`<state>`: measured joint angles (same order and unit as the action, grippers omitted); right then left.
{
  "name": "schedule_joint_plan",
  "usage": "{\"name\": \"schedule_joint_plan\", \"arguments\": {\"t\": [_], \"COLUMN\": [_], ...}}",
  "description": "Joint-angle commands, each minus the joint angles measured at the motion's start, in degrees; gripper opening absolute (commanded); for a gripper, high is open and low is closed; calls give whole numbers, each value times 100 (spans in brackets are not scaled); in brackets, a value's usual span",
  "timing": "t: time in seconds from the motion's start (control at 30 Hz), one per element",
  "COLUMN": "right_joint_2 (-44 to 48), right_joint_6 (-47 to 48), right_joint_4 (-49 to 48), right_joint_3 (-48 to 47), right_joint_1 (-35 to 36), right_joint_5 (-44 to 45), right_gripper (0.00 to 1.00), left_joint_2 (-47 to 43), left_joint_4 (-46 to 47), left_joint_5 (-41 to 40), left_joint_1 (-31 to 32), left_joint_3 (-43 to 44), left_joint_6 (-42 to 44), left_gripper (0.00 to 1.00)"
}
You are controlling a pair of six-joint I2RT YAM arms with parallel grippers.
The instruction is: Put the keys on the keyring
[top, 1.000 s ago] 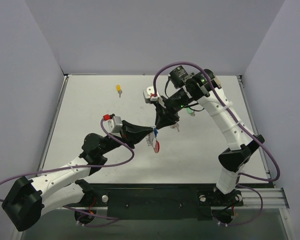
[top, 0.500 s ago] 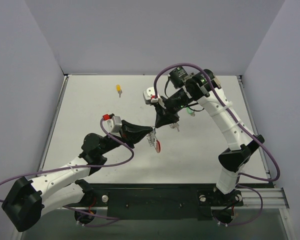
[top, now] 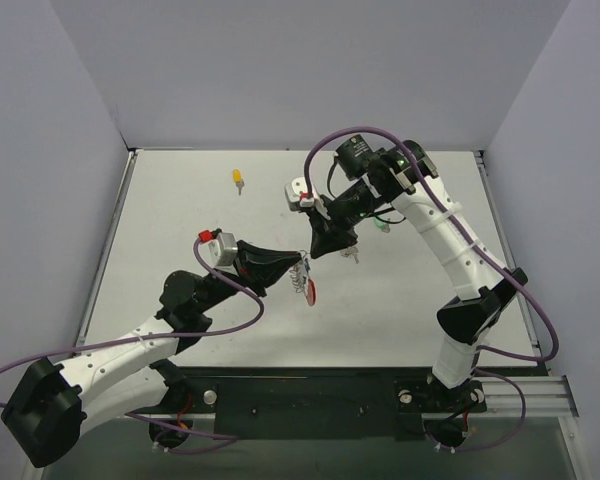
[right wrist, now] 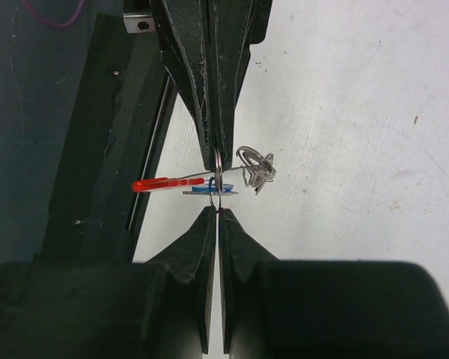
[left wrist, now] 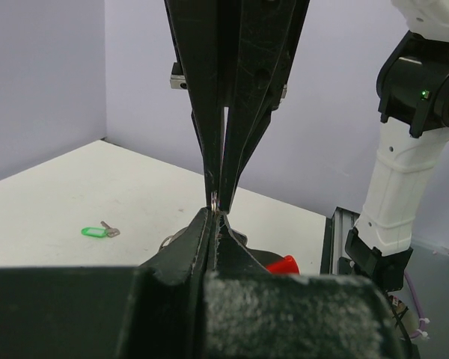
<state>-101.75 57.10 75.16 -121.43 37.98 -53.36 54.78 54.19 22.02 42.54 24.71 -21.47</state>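
From above, the two arms meet over the middle of the worktop [top: 180,220]. The left tool [top: 300,262] comes in from the lower left and the right tool [top: 313,252] reaches down from the upper right, and their tips are almost touching. The keyring [top: 310,289] hangs just below that meeting point, its red arc lowest. A yellow key [top: 238,178] lies well apart near the far left of the worktop. A green key [top: 382,227] lies on the near side of the right arm, partly hidden by it.

In the left wrist view, the left tool [left wrist: 213,217] has its fingers pressed together on the thin silver wire of the keyring [left wrist: 283,265]. The red part of the keyring shows just below and to the right of the fingers. The right tool [left wrist: 221,198] comes down from above, also pressed together, tip to tip with the left one. The green key [left wrist: 95,232] lies flat on the worktop, off to the left.

In the right wrist view, the right tool [right wrist: 217,213] is pressed together at the bottom of the ring loop. Whether it nips the wire or only touches it I cannot tell. The left tool [right wrist: 218,161] pinches the loop from the opposite side. The blue key [right wrist: 207,191] sits between the two tips against the ring, the red arc juts left, and the silver pieces [right wrist: 256,168] dangle to the right.
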Motion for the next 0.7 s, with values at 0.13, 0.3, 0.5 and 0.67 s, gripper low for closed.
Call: {"name": "schedule_joint_plan", "arguments": {"t": [0.13,0.3,0.5,0.67], "right_joint_2": [156,226,262,51], "right_joint_6": [-190,-357,-419,-533], "right_joint_4": [579,588,553,448], "right_joint_3": [155,-161,-372,-487], "right_joint_1": [175,-18,-97,-89], "right_joint_5": [1,-139,-332,-438], "right_gripper": [4,27,35,36], "left_joint_2": [-47,-73,41,234], "left_joint_4": [794,751,794,996], "left_joint_5": [-365,-242,39,153], "left_joint_1": [-71,-80,-97,-88], "left_joint_3": [16,-45,16,87], "left_joint_6": [-182,-164,-260,-401], "left_gripper": [0,0,0,0]}}
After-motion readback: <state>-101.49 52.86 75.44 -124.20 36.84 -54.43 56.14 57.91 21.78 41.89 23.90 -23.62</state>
